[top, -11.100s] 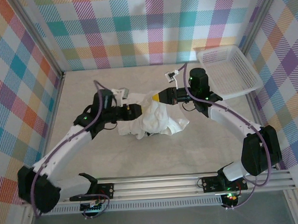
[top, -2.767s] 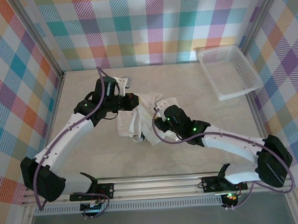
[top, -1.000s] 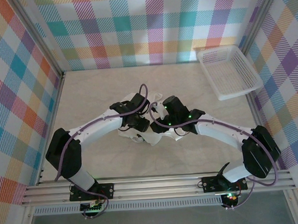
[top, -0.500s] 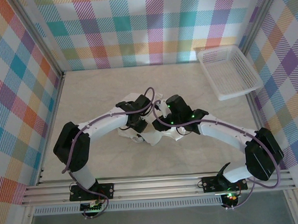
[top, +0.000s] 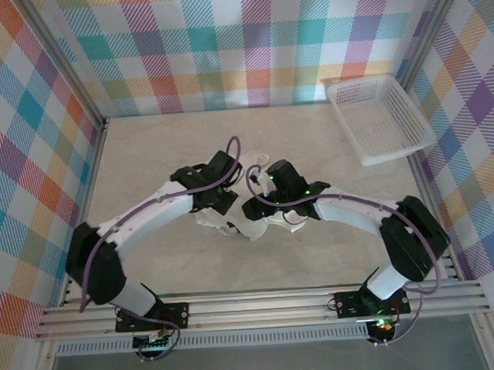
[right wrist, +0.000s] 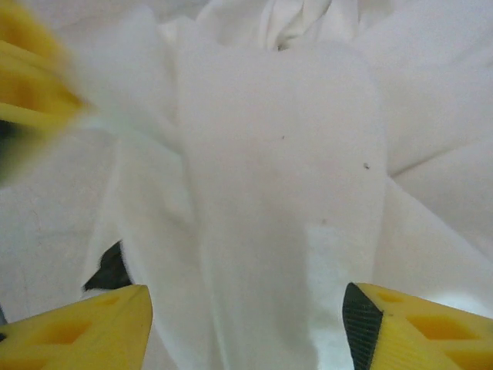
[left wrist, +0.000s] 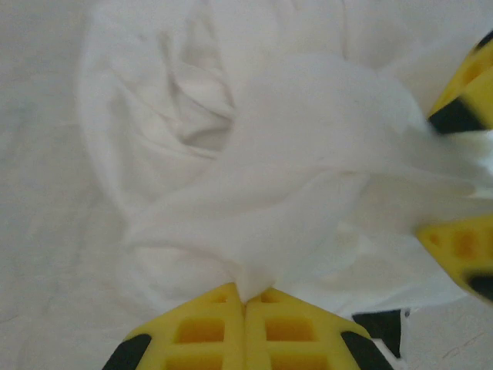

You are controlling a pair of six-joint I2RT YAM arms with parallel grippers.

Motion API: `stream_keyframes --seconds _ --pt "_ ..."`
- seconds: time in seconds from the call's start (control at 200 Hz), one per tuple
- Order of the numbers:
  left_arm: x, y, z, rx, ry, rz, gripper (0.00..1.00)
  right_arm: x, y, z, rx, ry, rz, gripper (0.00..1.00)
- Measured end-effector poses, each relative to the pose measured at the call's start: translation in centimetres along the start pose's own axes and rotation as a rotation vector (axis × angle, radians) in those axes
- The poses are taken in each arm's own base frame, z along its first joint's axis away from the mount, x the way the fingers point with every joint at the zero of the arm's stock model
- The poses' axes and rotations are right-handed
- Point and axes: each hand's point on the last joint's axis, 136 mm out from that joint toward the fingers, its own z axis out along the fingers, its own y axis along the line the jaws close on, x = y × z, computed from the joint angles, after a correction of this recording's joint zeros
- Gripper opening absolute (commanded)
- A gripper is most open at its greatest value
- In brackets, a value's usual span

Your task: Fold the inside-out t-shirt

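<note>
Left jaws pressed together on a thin pleat of the t-shirt [left wrist: 269,154], caught right at my tips. Right jaws spread, a fold lying loose between them, not gripped as far as I can tell. It sits bunched on the desk [top: 146,157] under and between both jaws, tag [left wrist: 381,327] just beside the left ones. Risks: pleat slips on a pull; pinch may span several layers, so the whole bundle drags; right jaws snag the fold; both sets close, could clash.
</note>
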Motion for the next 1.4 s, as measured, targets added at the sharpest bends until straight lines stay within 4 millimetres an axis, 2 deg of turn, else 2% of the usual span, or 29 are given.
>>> stream_keyframes --seconds 0.07,0.135,0.185,0.255,0.31,0.4,0.505,0.575,0.705,0.815,0.905,0.985,1.06,1.135,1.22,1.24,1.305,1.4 --pt "-0.8 2.1 -2.4 -0.014 -0.066 -0.059 0.0 0.4 -1.1 1.1 0.042 0.019 0.029 0.32" --pt "-1.3 4.3 -4.6 -0.033 -0.119 -0.121 0.0 0.3 -2.1 1.0 0.089 0.011 0.044 0.19" --pt "-1.4 5.6 -6.1 -0.046 -0.153 -0.156 0.0 -0.3 -2.7 0.6 0.106 -0.012 0.04 0.14" --pt "-1.2 6.4 -7.2 -0.046 -0.174 -0.176 0.0 -1.6 -3.5 -0.6 0.115 -0.068 0.044 0.07" --pt "-1.0 6.4 -7.4 -0.037 -0.172 -0.175 0.0 -2.5 -3.9 -1.9 0.117 -0.111 0.028 0.0" --pt "-0.6 6.1 -7.1 -0.025 -0.15 -0.165 0.0 -3.5 -4.3 -3.9 0.131 -0.155 -0.007 0.0" --pt "0.2 6.0 -6.2 -0.025 -0.121 -0.167 0.0 -3.4 -5.1 -5.0 0.16 -0.161 -0.029 0.0" --pt "1.2 6.0 -5.3 -0.021 -0.092 -0.178 0.0 -3.1 -6.2 -5.8 0.188 -0.163 -0.023 0.07" --pt "2.7 5.8 -3.9 0.01 -0.044 -0.223 0.0 -2.5 -7.8 -6.9 0.22 -0.14 -0.046 0.09" --pt "3.7 3.5 -1.7 0.131 -0.036 -0.275 0.0 -0.9 -8.1 -6.6 0.207 -0.069 -0.091 0.1" --pt "6.1 1.5 1.2 0.207 0.044 -0.333 0.0 0.2 -8.8 -6.4 0.242 -0.028 -0.147 0.09" --pt "8.2 0.1 3.9 0.244 0.134 -0.381 0.09 1.2 -9.8 -6.6 0.297 -0.004 -0.2 0.09" --pt "9.7 -0.7 5.5 0.269 0.181 -0.418 0.17 1.9 -11.0 -7.1 0.341 0.019 -0.228 0.12" --pt "10.1 -0.8 5.9 0.278 0.193 -0.449 0.23 2.1 -11.9 -7.5 0.371 0.042 -0.244 0.19" --pt "9.4 -0.5 6.0 0.281 0.164 -0.478 0.27 1.9 -12.2 -7.9 0.384 0.067 -0.257 0.41" --pt "9.2 -0.3 5.9 0.281 0.155 -0.481 0.28 1.7 -12.1 -8.0 0.383 0.067 -0.258 0.44" --pt "8.7 0.0 5.7 0.282 0.13 -0.496 0.32 0.8 -11.4 -8.1 0.356 0.046 -0.277 0.52" --pt "7.8 0.3 4.6 0.291 0.078 -0.506 0.34 -0.6 -9.4 -8.9 0.282 -0.017 -0.336 0.58"
